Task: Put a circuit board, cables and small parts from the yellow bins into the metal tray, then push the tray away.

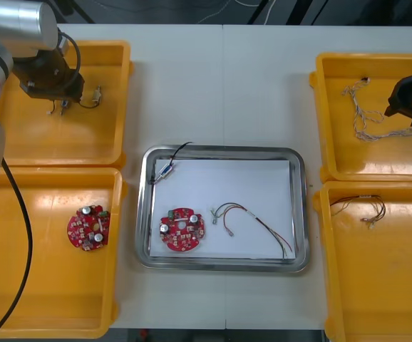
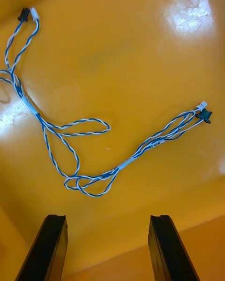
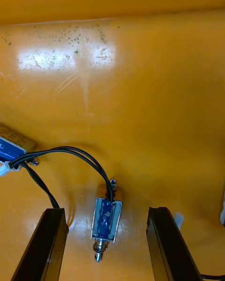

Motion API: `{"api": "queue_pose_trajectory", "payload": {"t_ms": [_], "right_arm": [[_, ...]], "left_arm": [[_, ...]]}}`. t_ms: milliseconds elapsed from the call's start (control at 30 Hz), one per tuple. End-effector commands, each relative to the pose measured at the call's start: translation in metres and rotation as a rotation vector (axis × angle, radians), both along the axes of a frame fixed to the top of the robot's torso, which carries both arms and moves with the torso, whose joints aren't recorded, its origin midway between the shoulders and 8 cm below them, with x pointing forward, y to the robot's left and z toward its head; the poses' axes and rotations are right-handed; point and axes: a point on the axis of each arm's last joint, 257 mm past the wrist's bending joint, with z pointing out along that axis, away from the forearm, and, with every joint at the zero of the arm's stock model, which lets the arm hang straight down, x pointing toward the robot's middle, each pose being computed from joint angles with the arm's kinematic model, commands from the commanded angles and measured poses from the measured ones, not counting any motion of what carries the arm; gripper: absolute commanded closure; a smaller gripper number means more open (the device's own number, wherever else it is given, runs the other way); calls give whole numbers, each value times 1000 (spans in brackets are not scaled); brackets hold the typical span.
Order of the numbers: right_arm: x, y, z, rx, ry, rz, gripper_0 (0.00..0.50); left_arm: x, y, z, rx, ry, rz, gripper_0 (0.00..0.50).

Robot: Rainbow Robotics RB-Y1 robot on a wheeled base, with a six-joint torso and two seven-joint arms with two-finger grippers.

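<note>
Front view: the metal tray (image 1: 300,214), white inside, is sitting at mid-desk (image 1: 220,92). It is holding a round red circuit board (image 1: 182,229), a thin cable (image 1: 252,219) and a small metal part (image 1: 166,169) with a black lead. The left pincer (image 1: 56,105) is hovering over the far left bin (image 1: 63,142), and the right pincer (image 1: 405,110) over the far right bin (image 1: 348,153).

Right wrist view: the fingers (image 2: 49,243) are standing wide apart above a twisted blue and white cable (image 2: 124,164) lying on the bin floor.

Left wrist view: the fingers (image 3: 51,243) are standing wide, straddling a second small metal part (image 3: 107,218) without touching it.
</note>
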Motion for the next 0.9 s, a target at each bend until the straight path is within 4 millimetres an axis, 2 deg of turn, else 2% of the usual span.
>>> {"api": "queue_pose_trajectory", "payload": {"t_ms": [33,300,500,533,567,600,633,667,900], "right_arm": [[17,-10,44,74,-60,-136,0],[34,-17,51,111,-34,-295,0],[40,-26,40,110,-4,-369,0],[42,-27,37,132,-5,-398,0],[44,-27,36,144,-12,-414,0],[45,-27,34,154,-13,-433,0],[46,-28,31,165,-14,-452,0],[47,-29,30,174,-15,-468,0],[48,-36,2,218,8,-559,0]], "left_arm": [[1,-8,-11,100,26,-161,0],[-2,-6,-20,99,35,-163,0],[-3,-10,-22,94,38,-169,0],[-2,-10,-22,96,37,-170,16],[-2,-11,-22,95,38,-172,108],[-2,-11,-22,95,38,-171,271],[-3,-10,-23,97,40,-171,479],[-2,-10,-21,97,37,-172,500],[-2,-11,-23,100,38,-176,500]]}}
